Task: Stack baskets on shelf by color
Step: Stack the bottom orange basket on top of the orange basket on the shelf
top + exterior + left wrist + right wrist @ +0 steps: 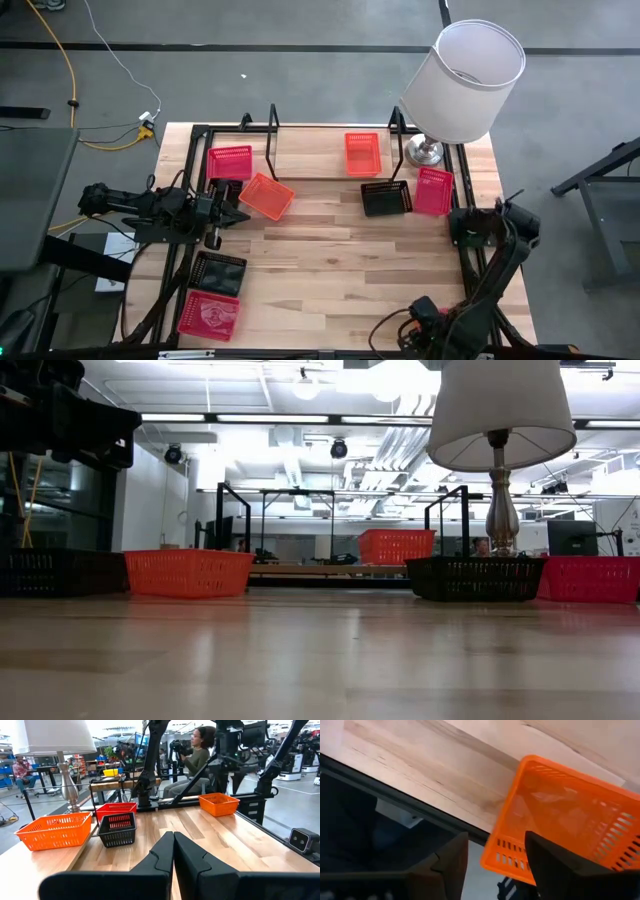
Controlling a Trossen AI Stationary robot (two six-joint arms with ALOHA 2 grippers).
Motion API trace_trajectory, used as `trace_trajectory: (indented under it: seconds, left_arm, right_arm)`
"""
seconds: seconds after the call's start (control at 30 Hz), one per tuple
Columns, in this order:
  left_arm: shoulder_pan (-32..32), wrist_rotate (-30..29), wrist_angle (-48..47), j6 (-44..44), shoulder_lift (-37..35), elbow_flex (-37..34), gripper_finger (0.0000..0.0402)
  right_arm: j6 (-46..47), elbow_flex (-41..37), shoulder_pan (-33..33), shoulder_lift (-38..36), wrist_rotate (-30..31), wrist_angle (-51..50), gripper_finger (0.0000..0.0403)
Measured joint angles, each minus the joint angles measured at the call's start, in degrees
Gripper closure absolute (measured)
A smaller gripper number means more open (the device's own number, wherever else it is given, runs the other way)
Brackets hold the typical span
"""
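Observation:
The shelf (pixel 300 128) stands along the table's far edge with an orange basket (pixel 363 153) on it. A pink basket (pixel 230 162) and an orange one (pixel 267 196) lie at its left end. A black basket (pixel 386 197) and a red one (pixel 434 190) lie at its right end. Another black basket (pixel 218 270) and a red one (pixel 209 314) lie near left. My right gripper (pixel 495 840) hangs open, pointing down above a third orange basket (pixel 570 820) at the table's right edge; the arm hides that basket in the high view. My left gripper (pixel 173 840) rests shut and level at the left.
A lamp with a white shade (pixel 465 80) stands at the shelf's right end on a metal foot (pixel 425 152). Black rails (pixel 420 805) run along the table's sides; the third orange basket's corner juts over the right one. People (pixel 197 755) sit beyond the table's right side.

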Motion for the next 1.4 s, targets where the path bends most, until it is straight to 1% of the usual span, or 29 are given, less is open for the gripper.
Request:
trace_trajectory:
  seconds: [0.13, 0.33, 0.6, 0.77, 0.87, 1.13, 1.27, 1.33, 1.4]
  left_arm:
    - [-0.01, 0.00, 0.01, 0.01, 0.00, -0.02, 0.0398]
    - [-0.02, 0.00, 0.00, 0.00, 0.00, 0.00, 0.0398]
    - [-0.01, 0.00, 0.00, 0.00, 0.00, 0.00, 0.0398]
    - [0.00, 0.00, 0.00, 0.00, 0.00, -0.02, 0.0398]
    - [0.00, 0.00, 0.00, 0.00, 0.00, -0.02, 0.0398]
    - [0.00, 0.00, 0.00, 0.00, 0.00, -0.02, 0.0398]
    - [0.00, 0.00, 0.00, 0.00, 0.00, -0.02, 0.0398]
    - [-0.01, 0.00, 0.01, 0.00, 0.00, -0.02, 0.0398]
    - [-0.01, 0.00, 0.00, 0.00, 0.00, -0.01, 0.0398]
  right_arm:
    - [1.25, 0.00, -0.24, 1.48, 0.84, 0.16, 0.0213]
    - [4.95, 0.00, -0.28, 3.88, 0.00, -0.11, 0.0212]
    - [4.65, -0.01, -0.86, 7.26, -3.37, -2.71, 0.0212]
    - [3.72, -0.02, -1.30, 7.57, -1.92, -2.70, 0.0218]
    - [3.50, -0.02, -1.48, 7.57, -2.10, -2.74, 0.0242]
    - [2.97, -0.02, -1.78, 7.57, -4.26, -2.70, 0.0347]
    - [1.78, -0.02, -1.81, 7.57, -5.39, -2.70, 0.0391]
    - [0.60, -0.02, -1.98, 7.57, -5.26, -2.71, 0.0397]
    - [-1.36, 0.01, -2.32, 7.57, -4.80, -2.68, 0.0395]
